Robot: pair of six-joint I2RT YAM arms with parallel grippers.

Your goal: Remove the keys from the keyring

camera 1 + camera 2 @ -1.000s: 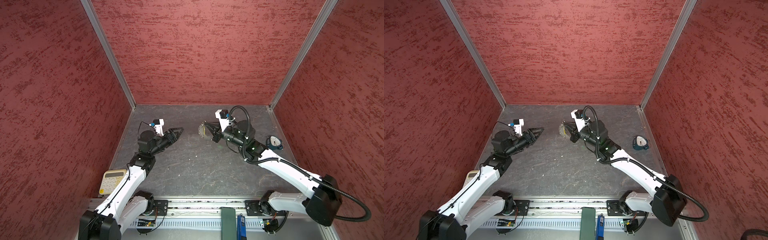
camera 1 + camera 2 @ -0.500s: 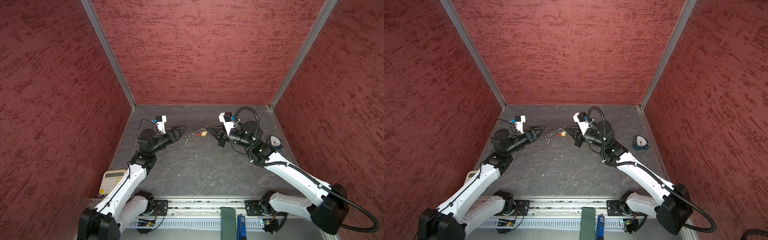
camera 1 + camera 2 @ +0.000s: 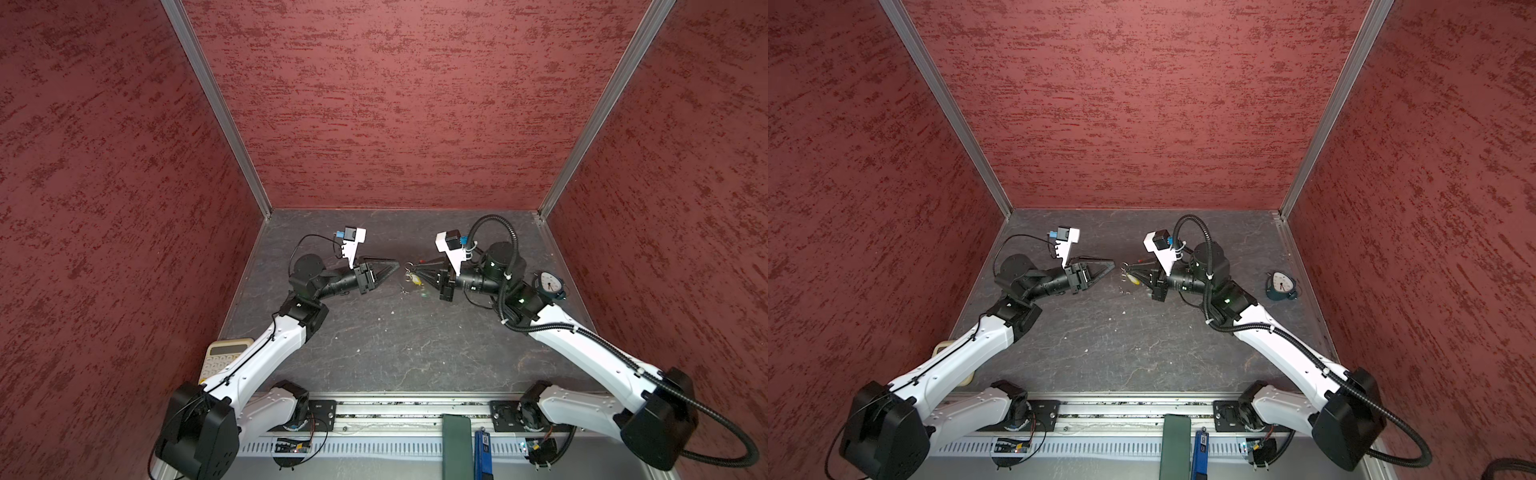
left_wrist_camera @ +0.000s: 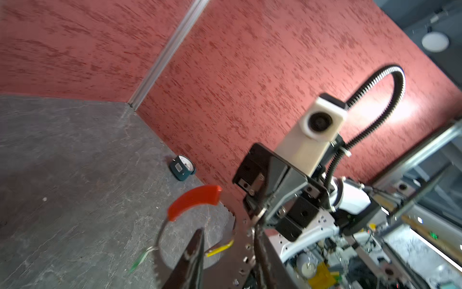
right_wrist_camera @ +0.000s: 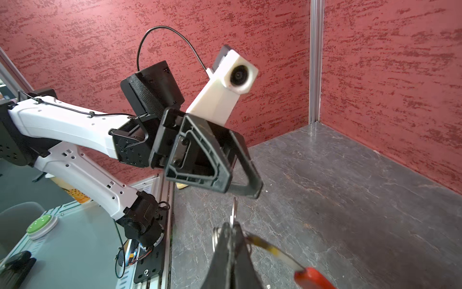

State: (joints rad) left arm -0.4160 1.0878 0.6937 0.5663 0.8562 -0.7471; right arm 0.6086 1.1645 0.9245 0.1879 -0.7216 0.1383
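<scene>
Yellow key point(image 4: 220, 247): your left gripper point(image 3: 397, 264) narrowed on it, grip unclear; right gripper point(image 5: 231, 226) held the keyring point(image 4: 193, 200); nothing came off yet.

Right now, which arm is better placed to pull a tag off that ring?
Probably the left. The right pincer is shut on the keyring, holding it up, so it is busy. The left pincer looks empty, aimed at the ring, with the yellow tag hanging right by its tips.

Keyring point(image 4: 193, 201): we saw a red sleeve on silver wire.
Yellow key point(image 4: 220, 247): we saw yellow, just beside the black left claw point(image 3: 397, 264).
Green key point(image 4: 138, 259): we saw green, blurred, farther from that claw.
Walls point(image 3: 395, 104): we saw streaked dark red.
</scene>
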